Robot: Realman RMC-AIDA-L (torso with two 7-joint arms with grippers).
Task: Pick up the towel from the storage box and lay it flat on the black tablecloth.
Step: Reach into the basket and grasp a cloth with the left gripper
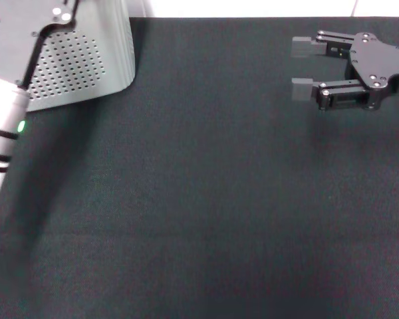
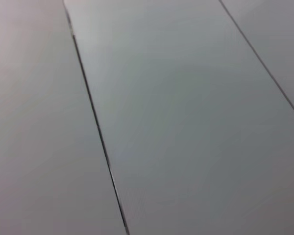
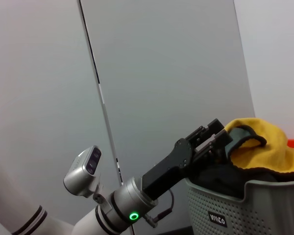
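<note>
Head view: storage box (image 1: 86, 63) at far left corner of black tablecloth (image 1: 199, 212); left arm reaching over its rim, fingers hidden. Right gripper (image 1: 304, 66) hovering far right, fingers spread, empty, well apart from box.

Left wrist view: blank wall only.

Right wrist view: towel (image 3: 262, 149) heaped in box (image 3: 245, 208); left gripper (image 3: 216, 142) at towel's edge, clearly nearer; grip cannot tell.

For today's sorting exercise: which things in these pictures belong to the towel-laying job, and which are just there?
Belong to the job:
yellow-and-grey fleecy towel
light grey perforated plastic storage box
plain black tablecloth
left gripper, at the box
right gripper, open, idle over the cloth

Just there:
grey wall panels
</note>
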